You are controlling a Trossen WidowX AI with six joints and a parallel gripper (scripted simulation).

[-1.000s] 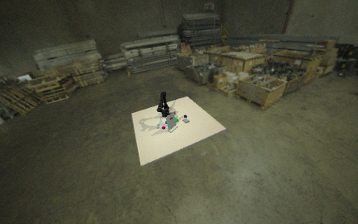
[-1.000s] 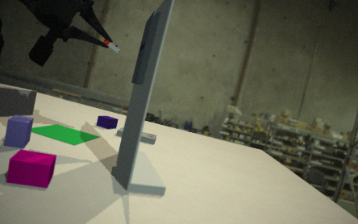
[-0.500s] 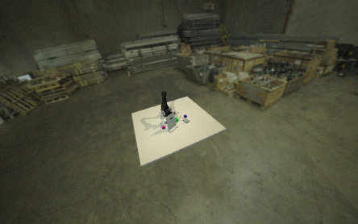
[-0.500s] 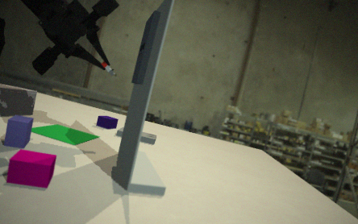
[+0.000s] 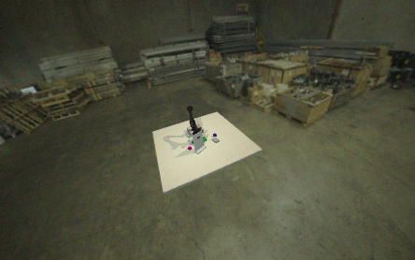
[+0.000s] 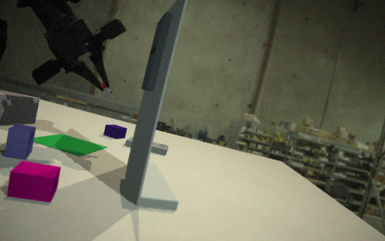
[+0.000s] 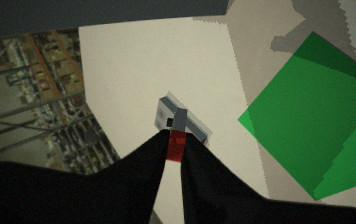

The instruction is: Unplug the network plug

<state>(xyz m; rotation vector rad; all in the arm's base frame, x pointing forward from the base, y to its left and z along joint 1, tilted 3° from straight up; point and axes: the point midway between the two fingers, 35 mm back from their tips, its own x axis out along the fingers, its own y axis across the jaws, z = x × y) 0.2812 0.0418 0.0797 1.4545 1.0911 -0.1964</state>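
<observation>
One small network plug (image 7: 176,143), red with a pale tip, sits pinched between the nearly closed jaws of the gripper (image 6: 104,86), held in the air well above the table (image 6: 243,191) and apart from the upright panel (image 6: 149,108). The green marked square (image 7: 305,115) lies off to one side below. The grip looks thin, so I judge the plug could twist or slip during descent and land outside the square.

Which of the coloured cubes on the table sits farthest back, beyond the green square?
The small dark purple cube: it lies behind the flat green marked square, while the magenta cube and tall violet block sit nearer.
</observation>
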